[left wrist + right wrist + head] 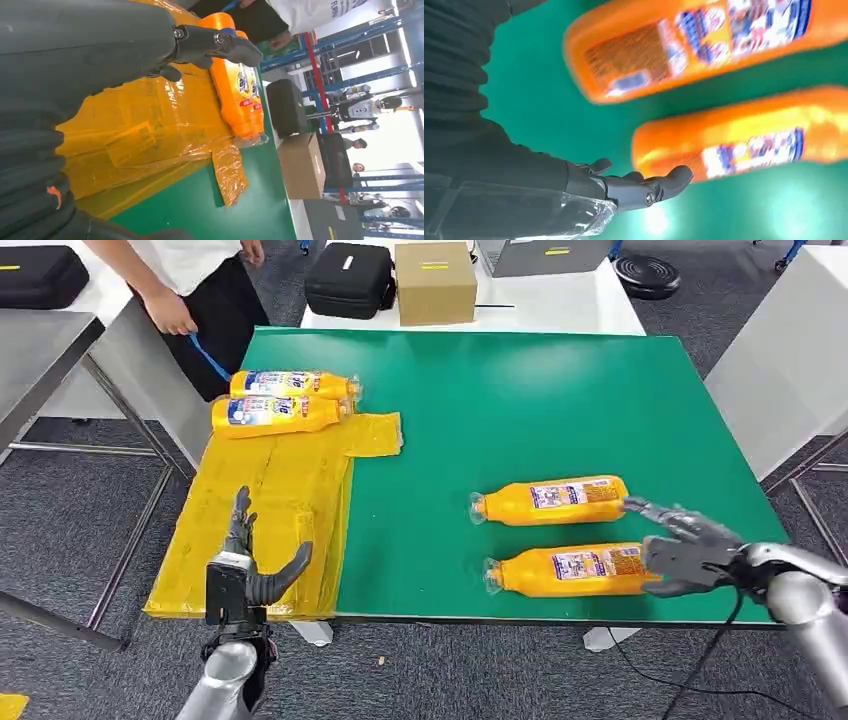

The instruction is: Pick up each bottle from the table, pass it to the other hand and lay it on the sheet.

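Bottles (285, 400) lay side by side at the far end of the yellow sheet (260, 530), already put down. The left hand (245, 565) waited over it, spread and empty. Two more bottles (560, 535) lay right on the table (480, 400); the spread right hand (690, 545) reached their ends.

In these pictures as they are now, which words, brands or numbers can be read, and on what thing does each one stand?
No text can be read with certainty.
Labels on the two bottles on the sheet: blue and white print, too small.
Labels on the two bottles on the green table: too small, blurred in the right wrist view.
Dark letters on a person's white shirt: cut off and turned, not readable.
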Robot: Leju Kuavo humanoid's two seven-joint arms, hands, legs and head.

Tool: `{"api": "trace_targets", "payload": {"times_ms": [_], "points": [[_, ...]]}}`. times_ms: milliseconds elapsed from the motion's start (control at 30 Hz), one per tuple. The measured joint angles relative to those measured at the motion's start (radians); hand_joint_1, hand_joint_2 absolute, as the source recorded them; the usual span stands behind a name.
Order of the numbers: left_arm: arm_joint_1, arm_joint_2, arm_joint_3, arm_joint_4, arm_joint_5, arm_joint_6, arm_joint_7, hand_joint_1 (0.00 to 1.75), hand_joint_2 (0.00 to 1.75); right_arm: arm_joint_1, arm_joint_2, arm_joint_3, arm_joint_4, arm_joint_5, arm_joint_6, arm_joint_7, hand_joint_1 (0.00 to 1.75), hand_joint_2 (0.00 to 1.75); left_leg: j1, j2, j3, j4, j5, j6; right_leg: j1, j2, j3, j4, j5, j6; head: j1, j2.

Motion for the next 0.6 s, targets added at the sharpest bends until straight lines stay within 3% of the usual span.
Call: {"api": "trace_targets", "payload": {"times_ms": [300,600], "points": [[-0.004,-0.013,-0.002,0.003,-0.024,0.016,0.003,0.0,1.75,-0.058,0.128,0.108,0.152,0.07,-0.087,-0.006,0.0,1.75,0.001,0.0,0.0,0.0,0.0,0.0,0.001,0.0,0.0,0.0,0.0,0.0,0.0,0.0],[-0.038,-0.031,-0.013,0.02,-0.027,0.013,0.021,0.0,1.75,-0.185,0.239,0.197,0.362,0.074,-0.115,-0.05,0.0,1.75,0.001,0.0,0.001,0.0,0.001,0.0,0.001,0.0,0.0,0.0,0.0,0.0,0.0,0.0]]}}
